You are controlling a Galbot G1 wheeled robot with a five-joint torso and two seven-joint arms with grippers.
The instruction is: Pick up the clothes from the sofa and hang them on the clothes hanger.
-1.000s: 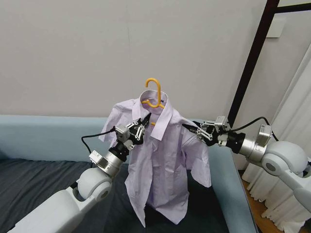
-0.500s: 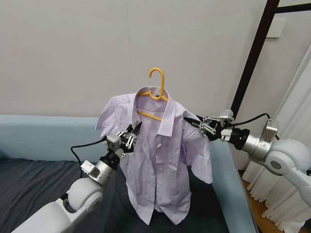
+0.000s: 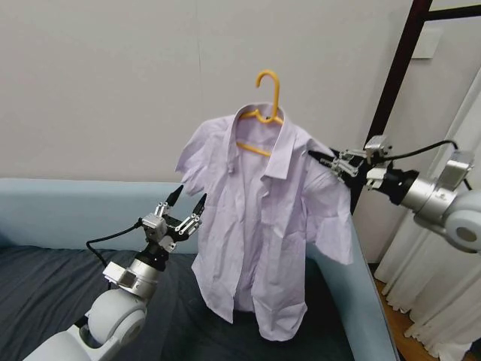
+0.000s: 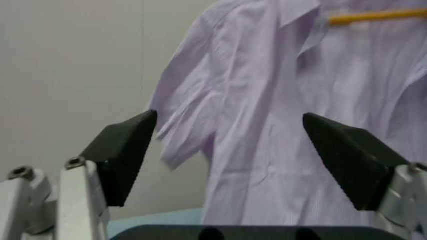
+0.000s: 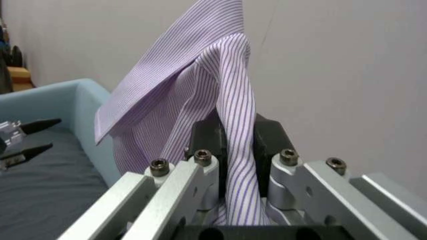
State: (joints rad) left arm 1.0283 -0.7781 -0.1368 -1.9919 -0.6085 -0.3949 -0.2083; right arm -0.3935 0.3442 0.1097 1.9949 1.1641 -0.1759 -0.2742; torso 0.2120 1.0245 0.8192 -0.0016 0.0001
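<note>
**Held aloft by one shoulder**

My left gripper (image 3: 188, 201) hangs with fingers spread, just beside the lilac shirt (image 3: 259, 226), not touching. My right gripper (image 3: 325, 159) is clamped on its shoulder. The shirt, on a yellow hanger (image 3: 268, 84), hangs above the blue sofa (image 3: 60, 204).

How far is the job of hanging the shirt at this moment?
Done: the shirt is off the sofa and sits on the yellow hanger. In hand: the right gripper is shut on its shoulder and holds it in the air; the left gripper is open, holding nothing. To do: the hanger's hook hangs on nothing yet.
</note>
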